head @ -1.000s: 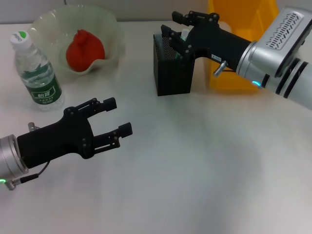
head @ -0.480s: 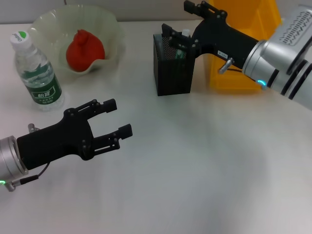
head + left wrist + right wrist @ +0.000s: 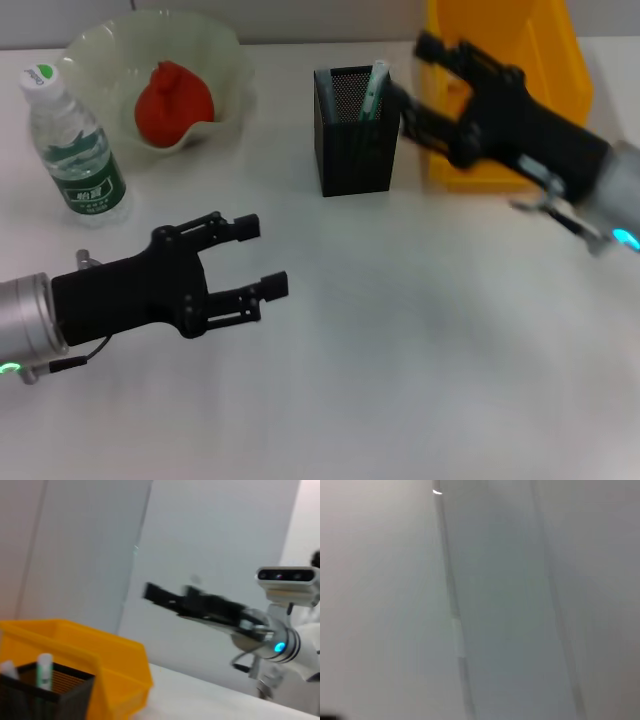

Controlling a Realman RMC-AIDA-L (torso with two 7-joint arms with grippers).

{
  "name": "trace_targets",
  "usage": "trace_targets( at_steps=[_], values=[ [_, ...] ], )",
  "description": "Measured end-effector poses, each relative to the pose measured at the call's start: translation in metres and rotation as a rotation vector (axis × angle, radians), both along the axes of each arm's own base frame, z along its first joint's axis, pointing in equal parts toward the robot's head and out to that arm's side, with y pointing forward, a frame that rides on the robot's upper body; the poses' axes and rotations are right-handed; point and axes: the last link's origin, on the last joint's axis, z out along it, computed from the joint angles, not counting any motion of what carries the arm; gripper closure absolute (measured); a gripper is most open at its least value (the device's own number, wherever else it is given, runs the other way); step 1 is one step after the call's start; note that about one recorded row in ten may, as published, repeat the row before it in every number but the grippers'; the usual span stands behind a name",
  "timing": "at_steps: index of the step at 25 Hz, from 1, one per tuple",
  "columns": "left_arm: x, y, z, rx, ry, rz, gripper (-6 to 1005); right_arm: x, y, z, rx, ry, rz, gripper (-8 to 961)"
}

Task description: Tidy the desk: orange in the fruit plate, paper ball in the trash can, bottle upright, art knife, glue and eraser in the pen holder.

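Left to right: water bottle (image 3: pixel 75 150) upright at the table's (image 3: pixel 400 380) far left; orange (image 3: pixel 173 100) resting in the fruit plate (image 3: pixel 225 55). Left gripper (image 3: pixel 250 262) hovers low over bare table, fingers spread, empty. Mesh pen holder (image 3: pixel 352 150) holds a glue stick (image 3: pixel 373 90); art knife and eraser cannot be made out. Right gripper (image 3: pixel 425 80) hangs beside the holder, before the yellow bin (image 3: pixel 545 40), spread and empty. No loose items remain visible; the task appears nearly complete.

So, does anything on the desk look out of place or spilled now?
Nothing stands out. The bottle stands upright, the orange lies in the fruit plate, and the pen holder stands straight with items inside. Nothing looks spilled.
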Motion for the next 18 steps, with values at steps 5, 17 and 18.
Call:
trace_targets(
  at_steps=[5,17,18],
  values=[
    [0.007,0.003,0.001,-0.068,0.033,-0.046,198,0.027,-0.049,0.017,-0.179,-0.053,0.106,193],
    [0.014,0.005,0.006,-0.206,0.097,-0.097,198,0.054,-0.068,0.014,-0.36,-0.244,0.13,193],
    [0.014,0.005,0.006,-0.206,0.097,-0.097,198,0.054,-0.067,0.014,-0.362,-0.251,0.134,193]
  ],
)
